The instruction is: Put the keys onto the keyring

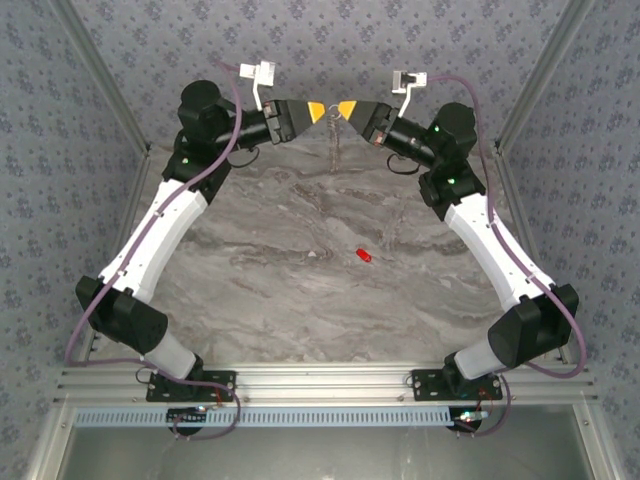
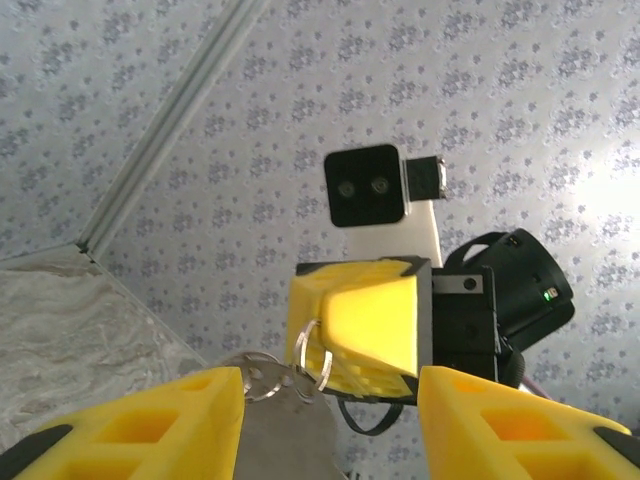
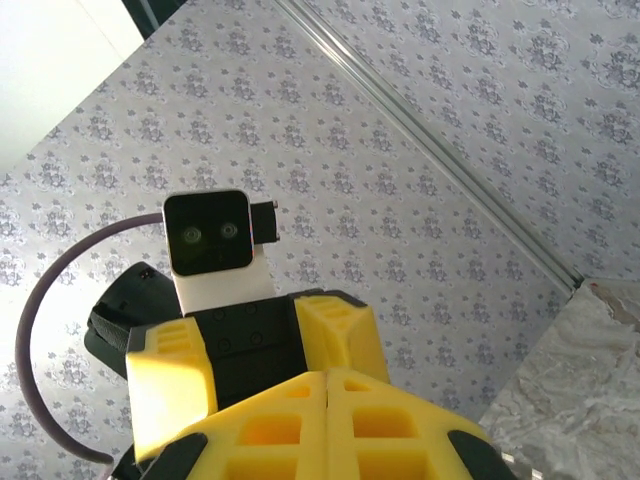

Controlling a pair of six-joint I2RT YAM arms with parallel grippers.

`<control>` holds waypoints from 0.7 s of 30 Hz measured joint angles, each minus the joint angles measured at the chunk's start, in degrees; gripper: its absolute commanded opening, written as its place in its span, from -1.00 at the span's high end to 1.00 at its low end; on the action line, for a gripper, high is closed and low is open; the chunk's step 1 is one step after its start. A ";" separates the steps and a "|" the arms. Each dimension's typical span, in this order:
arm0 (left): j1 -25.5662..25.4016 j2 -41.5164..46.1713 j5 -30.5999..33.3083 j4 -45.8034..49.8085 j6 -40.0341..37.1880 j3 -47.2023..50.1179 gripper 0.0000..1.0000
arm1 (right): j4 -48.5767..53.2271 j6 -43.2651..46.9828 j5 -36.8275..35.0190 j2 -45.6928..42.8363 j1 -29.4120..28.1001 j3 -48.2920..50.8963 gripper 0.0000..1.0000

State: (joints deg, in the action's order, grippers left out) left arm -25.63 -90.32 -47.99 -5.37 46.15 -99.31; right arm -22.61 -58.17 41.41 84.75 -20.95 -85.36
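My right gripper (image 1: 346, 108) and left gripper (image 1: 316, 110) meet tip to tip, raised above the far edge of the table. In the left wrist view the right gripper (image 2: 345, 335) is shut on a thin silver keyring (image 2: 322, 350). A second small ring (image 2: 252, 377) and a flat grey strap (image 2: 285, 430) hang from it. The strap hangs between the spread yellow fingers (image 2: 150, 425) of the open left gripper (image 2: 330, 400), close to the left one. In its own view the right gripper (image 3: 327, 378) has its pads pressed together. A small red key piece (image 1: 364, 256) lies on the marble.
The marble table (image 1: 300, 290) lies between the two arms, with patterned walls on three sides. An aluminium rail (image 1: 320, 385) carries both arm bases along the near edge. Purple cables run along each arm.
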 measured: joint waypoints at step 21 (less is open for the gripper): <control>-0.42 -2.21 -0.68 -0.81 0.15 -2.40 0.23 | -3.56 -4.00 0.66 1.29 -0.35 0.04 1.00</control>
State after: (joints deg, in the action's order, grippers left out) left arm -26.04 -92.53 -48.66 -6.17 46.30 -101.71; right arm -26.17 -62.17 42.06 86.04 -21.30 -85.32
